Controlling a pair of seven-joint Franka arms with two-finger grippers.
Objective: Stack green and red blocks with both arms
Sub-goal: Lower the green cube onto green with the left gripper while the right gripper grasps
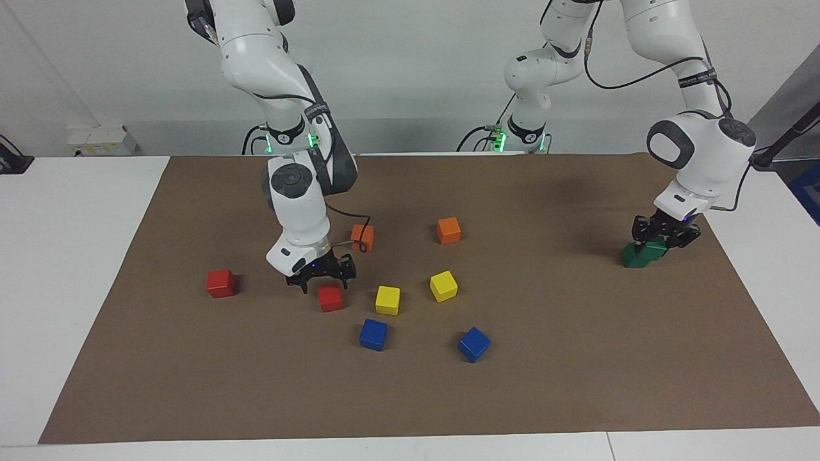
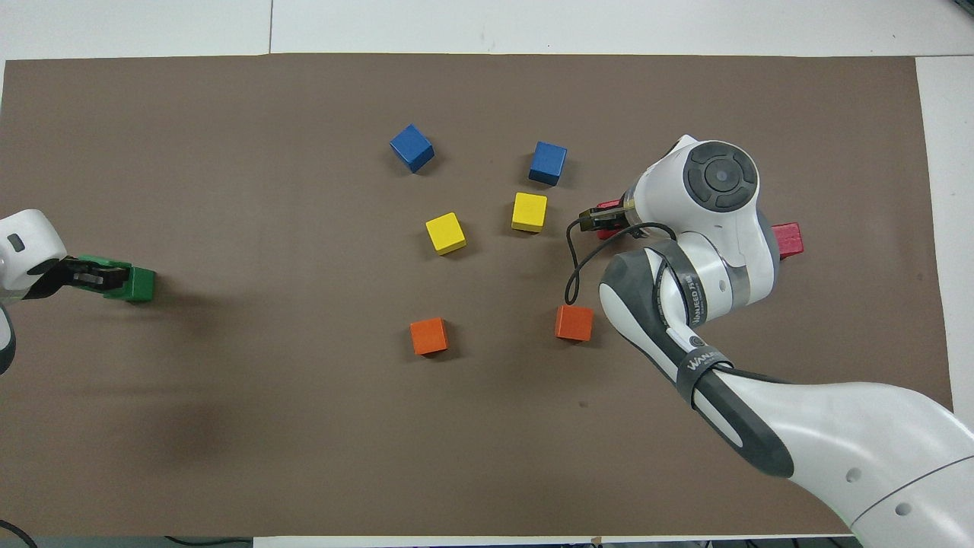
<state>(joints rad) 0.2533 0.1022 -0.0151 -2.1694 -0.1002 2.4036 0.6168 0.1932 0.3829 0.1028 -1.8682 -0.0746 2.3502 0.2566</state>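
Facing view: my right jaws hang wide open over the red cube [image 1: 330,298], light, rigid, best pinched across flat sides; left jaws hold the green cube [image 1: 655,248], stack's one o'clock.

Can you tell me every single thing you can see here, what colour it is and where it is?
red blocks: 2, bright red, one under the right gripper, one toward the right arm's end
green blocks: 2, dark green, one held over the other, left arm's end
yellow cubes: 2, yellow, mid-mat
blue cubes: 2, blue, farthest from the robots
orange cubes: 2, orange, nearest the robots
mat: 1, brown
table: 1, white
right gripper: jaws open
left gripper: jaws shut on a green block
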